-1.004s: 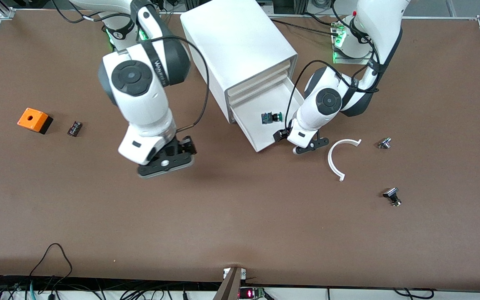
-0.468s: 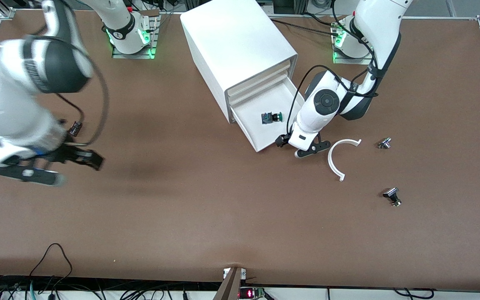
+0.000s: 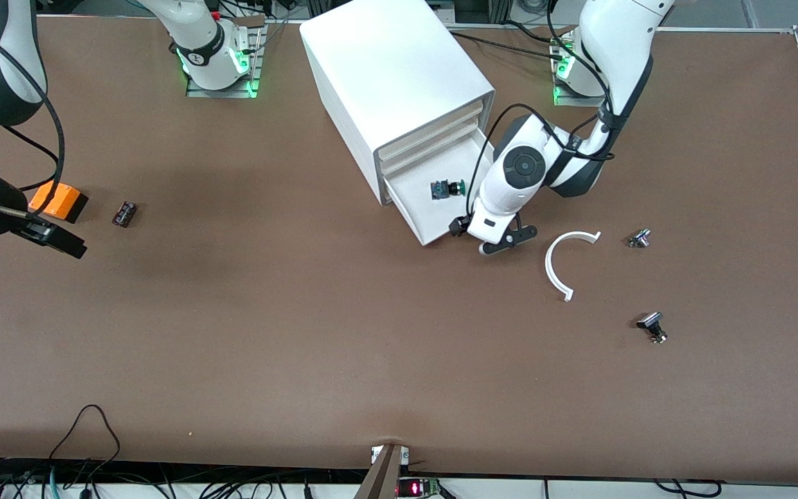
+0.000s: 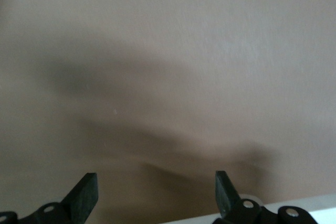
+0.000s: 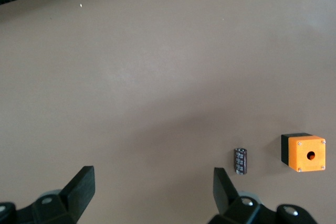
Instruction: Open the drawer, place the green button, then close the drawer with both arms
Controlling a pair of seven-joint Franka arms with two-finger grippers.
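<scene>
Left gripper (image 3: 483, 238) open and empty at the front edge of the open drawer (image 3: 418, 208), green button (image 3: 445, 188) lying inside, right gripper (image 5: 152, 195) open, empty, over the table's right-arm edge near the orange box (image 3: 57, 199).

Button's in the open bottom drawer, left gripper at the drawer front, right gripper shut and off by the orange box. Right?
One thing is off: the right gripper is open, not shut; the right wrist view shows its fingers spread apart. The rest holds: the button lies in the open drawer, the left gripper is at its front.
</scene>
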